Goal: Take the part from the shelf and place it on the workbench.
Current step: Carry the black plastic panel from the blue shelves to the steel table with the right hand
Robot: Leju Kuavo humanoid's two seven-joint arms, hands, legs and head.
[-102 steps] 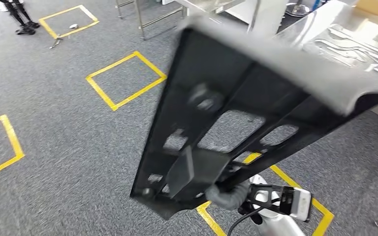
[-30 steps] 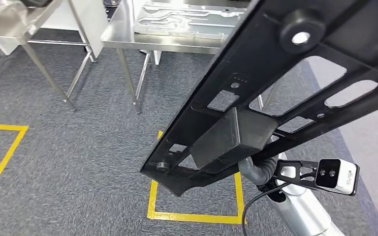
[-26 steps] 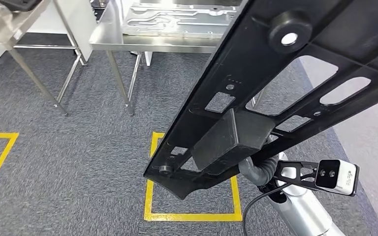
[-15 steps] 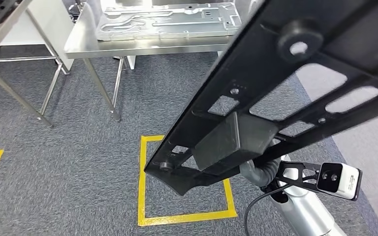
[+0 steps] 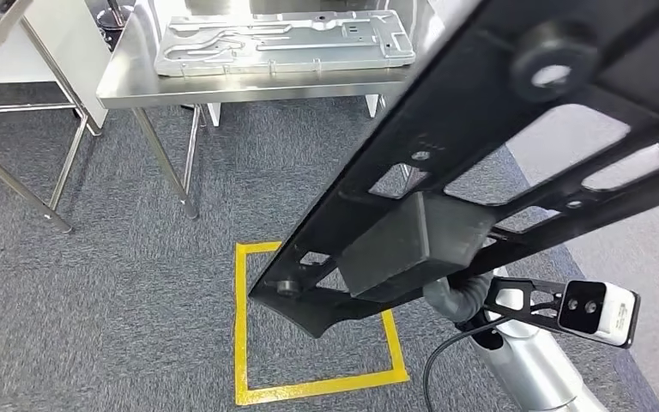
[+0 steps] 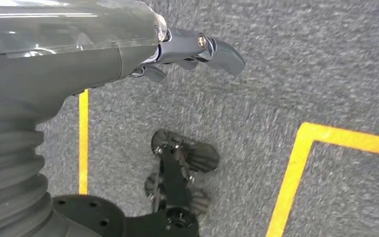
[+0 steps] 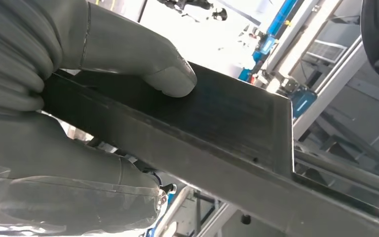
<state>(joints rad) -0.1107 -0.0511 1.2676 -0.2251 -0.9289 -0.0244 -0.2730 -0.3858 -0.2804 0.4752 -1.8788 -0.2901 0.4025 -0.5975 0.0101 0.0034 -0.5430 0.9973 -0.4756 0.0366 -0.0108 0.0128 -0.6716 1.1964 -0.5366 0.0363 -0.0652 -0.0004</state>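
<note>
Right hand point(image 7: 74, 98) grips one black part point(image 5: 480, 163); one workbench point(image 5: 129, 81) ahead.

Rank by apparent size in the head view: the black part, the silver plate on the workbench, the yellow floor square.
1. black part, largest, though nearest the camera
2. silver plate
3. yellow floor square, partly hidden, so its rank against the plate is unsure

The silver cylindrical right forearm point(image 5: 528, 373) ends in a grey ribbed rubber wrist cover point(image 5: 456, 299); a black open-frame bracket point(image 5: 523, 296) carries a white box camera with a dark face point(image 5: 599, 312), and a black cable point(image 5: 433, 373) loops below it. The left hand point(image 6: 54, 54) has a matte grey palm under a clear glossy shell, a ribbed grey cuff, and dark grey-blue fingers point(image 6: 217, 49) with a small bright screw at one hinge; the right hand point(image 7: 64, 54) is pale grey, thick and smooth, with a clear shell part too.
</note>
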